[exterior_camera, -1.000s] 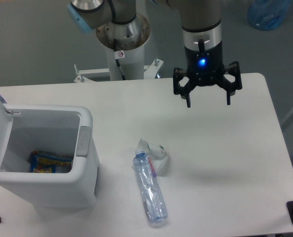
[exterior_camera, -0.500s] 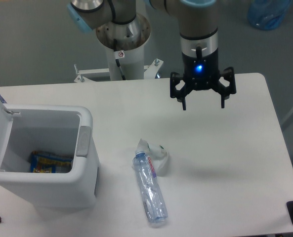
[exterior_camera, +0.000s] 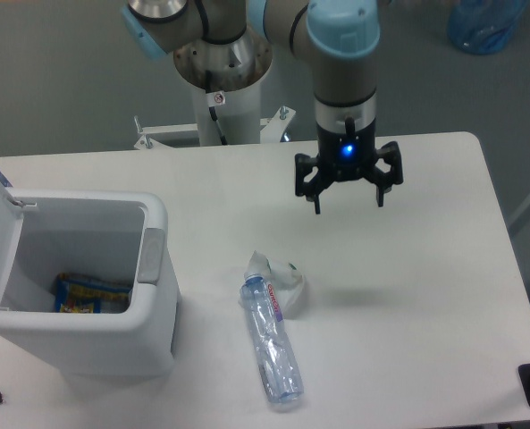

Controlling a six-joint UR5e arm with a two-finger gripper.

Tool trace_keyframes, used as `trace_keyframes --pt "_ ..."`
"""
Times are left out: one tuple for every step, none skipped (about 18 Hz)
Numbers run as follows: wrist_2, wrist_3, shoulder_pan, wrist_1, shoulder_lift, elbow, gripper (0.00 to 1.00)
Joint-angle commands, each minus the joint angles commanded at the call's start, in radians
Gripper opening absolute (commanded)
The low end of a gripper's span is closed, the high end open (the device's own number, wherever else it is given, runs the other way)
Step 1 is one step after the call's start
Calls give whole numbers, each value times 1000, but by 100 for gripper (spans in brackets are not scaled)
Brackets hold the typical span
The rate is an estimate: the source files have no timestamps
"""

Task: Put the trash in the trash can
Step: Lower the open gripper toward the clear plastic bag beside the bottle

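A clear crushed plastic bottle (exterior_camera: 273, 344) with a red-and-white label lies on the white table, front centre. A crumpled white translucent wrapper (exterior_camera: 282, 279) lies against its upper end. The white trash can (exterior_camera: 153, 295) stands at the left with its lid open; a blue-and-yellow snack packet (exterior_camera: 88, 293) lies inside it. My gripper (exterior_camera: 347, 206) is open and empty, hovering above the table behind and to the right of the wrapper.
The arm's base column (exterior_camera: 222, 80) stands behind the table's back edge. A blue bag (exterior_camera: 486, 24) lies on the floor at the top right. The table's right edge (exterior_camera: 515, 268) runs near the frame's right side.
The gripper has moved left and slightly toward the front, closer to the wrapper and bottle, and stayed open. The trash and the bin have not moved.
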State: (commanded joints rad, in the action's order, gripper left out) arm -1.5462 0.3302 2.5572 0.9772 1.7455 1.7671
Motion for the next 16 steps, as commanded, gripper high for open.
trace_keyframes --pt "-5 -26 -8 -2 23 5 100" --pt "0 -55 -11 -5 35 5 100" --pt "5 -95 -17 -15 46 6 100" --pt "6 -132 -35 -28 58 6 100" --pt "5 -157 -46 -37 75 6 100" --pt "5 -166 -49 -43 88 8 100" --pt "0 -169 -61 -45 100 8 100" --pt "-3 -175 -78 -45 112 9 100" --pt "-5 -189 -92 -45 121 17 100" --pt "-5 -203 -103 -49 131 20 100" --pt "-5 -212 -104 -54 134 29 100" --pt "-6 -215 -104 -54 141 35 100" --pt "-6 -215 -104 -54 144 37 100" --pt "-6 -217 -106 -54 146 38 100" --pt "-6 -217 -114 -54 151 44 100" --pt "-8 -215 -117 -54 154 54 100"
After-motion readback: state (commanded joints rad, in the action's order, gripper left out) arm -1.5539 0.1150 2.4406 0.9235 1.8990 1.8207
